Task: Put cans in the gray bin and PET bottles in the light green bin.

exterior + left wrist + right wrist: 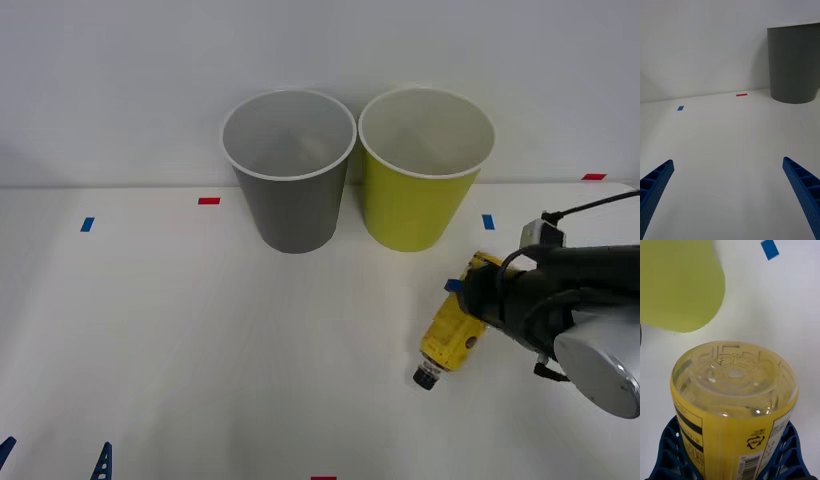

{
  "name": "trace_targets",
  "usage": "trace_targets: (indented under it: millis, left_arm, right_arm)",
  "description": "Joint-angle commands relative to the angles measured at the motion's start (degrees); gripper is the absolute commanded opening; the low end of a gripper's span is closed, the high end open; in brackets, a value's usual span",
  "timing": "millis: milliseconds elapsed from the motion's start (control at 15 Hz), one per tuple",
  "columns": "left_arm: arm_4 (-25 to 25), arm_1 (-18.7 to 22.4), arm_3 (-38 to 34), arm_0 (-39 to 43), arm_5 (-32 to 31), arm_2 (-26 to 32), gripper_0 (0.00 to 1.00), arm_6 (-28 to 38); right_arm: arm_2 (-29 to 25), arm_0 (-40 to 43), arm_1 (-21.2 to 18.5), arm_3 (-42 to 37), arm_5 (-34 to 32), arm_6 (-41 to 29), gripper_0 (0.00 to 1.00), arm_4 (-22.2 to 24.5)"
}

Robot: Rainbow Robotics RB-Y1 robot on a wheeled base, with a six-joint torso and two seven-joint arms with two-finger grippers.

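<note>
At lower right, the right gripper [478, 292] clamps the yellow-labelled bottle [452, 335], cap toward the camera, below the light green bin [420, 205]. The left gripper [728, 195], lower left, gapes wide.

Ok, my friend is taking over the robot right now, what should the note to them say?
Right gripper: shut on the small yellow-labelled plastic bottle, near the table's right side, dark cap pointing toward the robot.
Left gripper: open, low over bare white table, holding nothing.
Round dark gray bin and round yellow-green bin stand side by side at the back.
Done: bottle grasped.
Left: carry it to the yellow-green bin and drop it in.
</note>
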Motion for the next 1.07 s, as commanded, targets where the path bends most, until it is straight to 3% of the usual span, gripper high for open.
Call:
trace_targets:
  millis: [67,400,600,733,1067]
  left_arm:
    - [0.00,0.00,0.00,0.00,0.00,0.00,1.00,0.00]
    - [0.00,0.00,0.00,0.00,0.00,0.00,1.00,0.00]
    - [0.00,0.00,0.00,0.00,0.00,0.00,1.00,0.00]
    - [0.00,0.00,0.00,0.00,0.00,0.00,1.00,0.00]
    - [0.00,0.00,0.00,0.00,0.00,0.00,1.00,0.00]
  right_arm:
    - [-1.80,2.59,2.75,-4.71,-0.56,11.58,0.00,3.24]
    - [-1.89,5.32,4.42,-7.69,-5.92,29.86,0.00,9.04]
    - [-3.91,6.11,6.96,-10.33,-8.12,37.95,0.00,9.04]
    - [-4.53,6.29,8.02,-11.39,-9.70,41.29,0.00,8.77]
    - [-4.97,6.37,9.25,-14.02,-14.19,42.25,0.00,8.69]
